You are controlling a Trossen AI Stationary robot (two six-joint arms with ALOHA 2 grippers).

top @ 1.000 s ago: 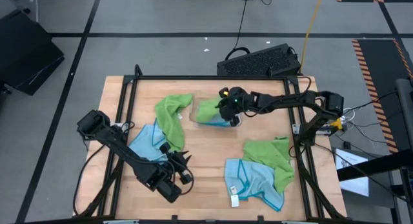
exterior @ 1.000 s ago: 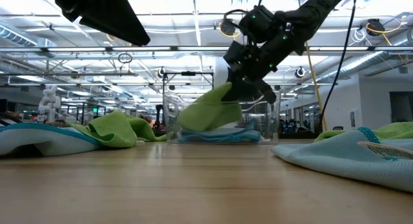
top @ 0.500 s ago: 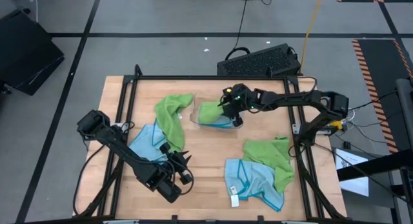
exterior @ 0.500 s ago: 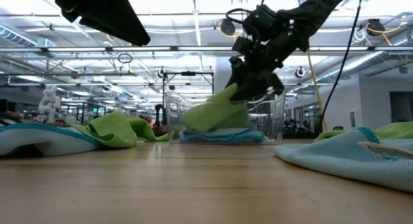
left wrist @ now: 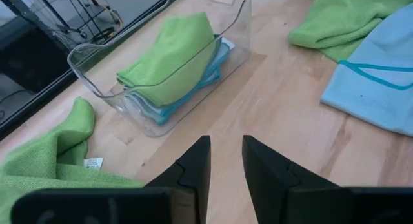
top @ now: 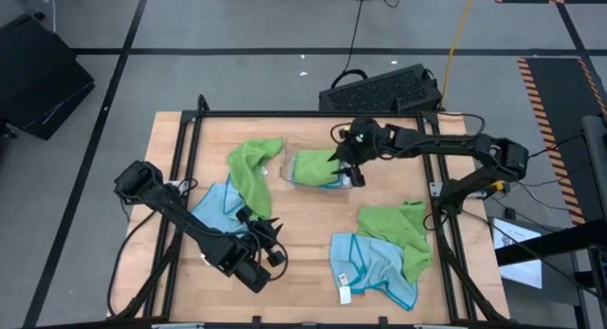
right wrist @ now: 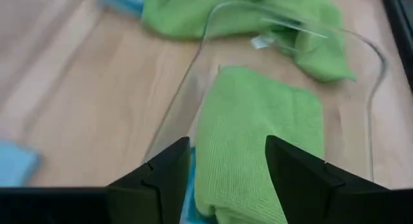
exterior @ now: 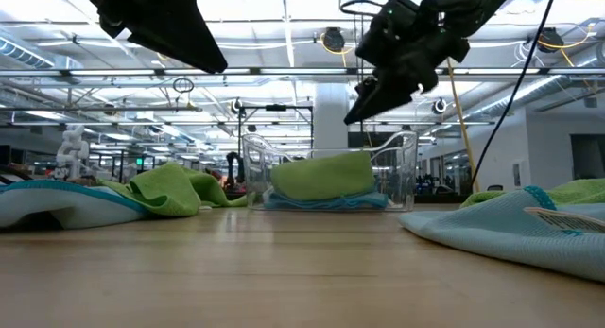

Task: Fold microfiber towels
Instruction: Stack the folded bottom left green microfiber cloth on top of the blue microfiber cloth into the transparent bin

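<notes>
A folded lime green towel [right wrist: 258,133] lies flat on top of a light blue one inside the clear plastic tray [top: 285,168] at the table's far middle. My right gripper [right wrist: 227,153] hangs open above the tray's right end [exterior: 402,167], clear of the towel, with nothing between its fingers. My left gripper [left wrist: 226,146] hovers over bare wood near the front left [top: 270,236]. Its fingers stand a narrow gap apart and hold nothing.
A crumpled green towel [top: 254,173] lies left of the tray, beside a light blue one [top: 216,208]. A green and a light blue towel [top: 389,244] are heaped at the front right, with a white tag [top: 345,294]. A large black case sits beyond the far edge.
My right gripper has opened and let go of the green towel. It has then risen and drawn back toward the table's right edge while rolling its wrist. The towel, tilted up in the grip before, now lies flat on the stack in the tray.
</notes>
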